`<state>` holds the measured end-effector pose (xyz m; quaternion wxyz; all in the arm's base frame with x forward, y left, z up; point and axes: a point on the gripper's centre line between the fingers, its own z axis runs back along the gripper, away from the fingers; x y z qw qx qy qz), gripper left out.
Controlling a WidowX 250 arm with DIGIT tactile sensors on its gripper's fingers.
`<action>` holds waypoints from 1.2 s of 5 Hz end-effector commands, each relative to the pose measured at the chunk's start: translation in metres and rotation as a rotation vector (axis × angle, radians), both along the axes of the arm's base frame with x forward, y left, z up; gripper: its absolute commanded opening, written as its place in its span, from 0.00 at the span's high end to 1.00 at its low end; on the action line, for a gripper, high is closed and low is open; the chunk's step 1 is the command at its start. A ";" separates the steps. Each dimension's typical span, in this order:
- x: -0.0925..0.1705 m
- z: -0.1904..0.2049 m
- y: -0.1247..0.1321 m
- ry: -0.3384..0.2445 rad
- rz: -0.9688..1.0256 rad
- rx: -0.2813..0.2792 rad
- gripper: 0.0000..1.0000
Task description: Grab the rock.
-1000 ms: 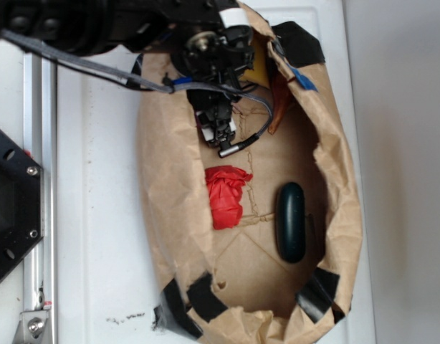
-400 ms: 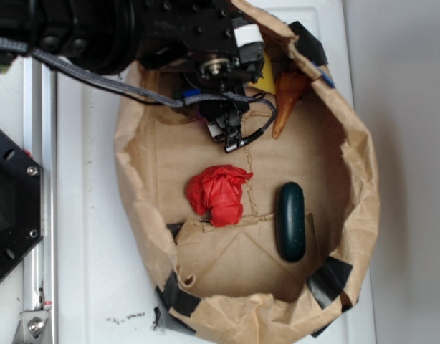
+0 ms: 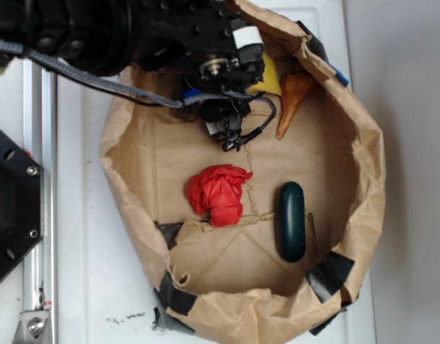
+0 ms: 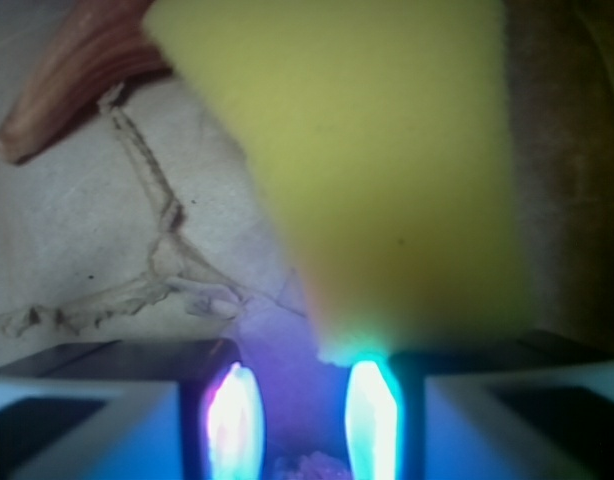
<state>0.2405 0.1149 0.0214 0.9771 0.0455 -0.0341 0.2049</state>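
The rock shows only in the wrist view, as a small lumpy bit low between my two glowing fingers. My gripper is closing on it, with the jaws still standing a little apart. In the exterior view the gripper hangs over the far part of the brown paper bag, and the rock is hidden under it. A yellow sponge fills the wrist view just ahead of the fingertips, and the sponge peeks out beside the wrist from outside.
An orange-brown seashell lies right of the gripper. A red crumpled wad and a smooth dark green oblong lie nearer the front of the bag. Black tape patches the bag's rim. A black base and metal rail stand at the left.
The bag's walls have spread wider to left and right. The gripper has shifted slightly down and right. The red wad has not moved, but the bag's wall no longer hides its left part.
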 end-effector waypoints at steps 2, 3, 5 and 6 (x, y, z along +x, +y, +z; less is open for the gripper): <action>0.003 0.058 0.000 -0.147 0.012 -0.088 1.00; 0.000 0.074 -0.003 -0.178 0.009 -0.132 1.00; -0.015 0.070 0.001 -0.153 -0.041 -0.114 0.00; -0.022 0.057 0.007 -0.141 -0.118 -0.054 0.00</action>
